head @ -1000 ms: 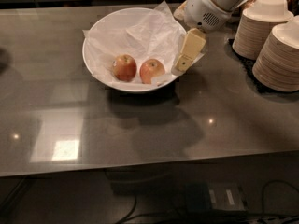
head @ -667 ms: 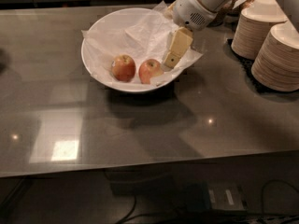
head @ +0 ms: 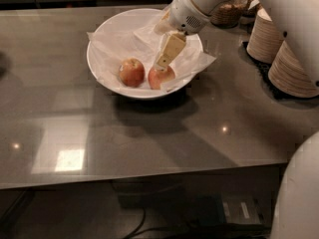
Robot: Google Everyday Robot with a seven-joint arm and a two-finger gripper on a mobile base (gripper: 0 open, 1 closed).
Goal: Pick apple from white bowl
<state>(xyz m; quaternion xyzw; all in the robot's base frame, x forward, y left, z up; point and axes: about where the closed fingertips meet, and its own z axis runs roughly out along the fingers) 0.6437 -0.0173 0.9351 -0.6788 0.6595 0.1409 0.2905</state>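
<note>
White bowl (head: pixel 90 66) holds the apple (head: pixel 132 72) unlifted, left of a paler apple (head: pixel 161 77), with the gripper (head: pixel 163 60) low over that paler one, grip state I cannot tell, so the pick is not yet done.

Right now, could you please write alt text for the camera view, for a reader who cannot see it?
The robot's gripper hangs inside a white bowl, right over the paler apple; the darker apple lies beside it on crumpled paper. The bowl stands on a grey table, with stacks of beige bowls at the picture's right edge.
</note>
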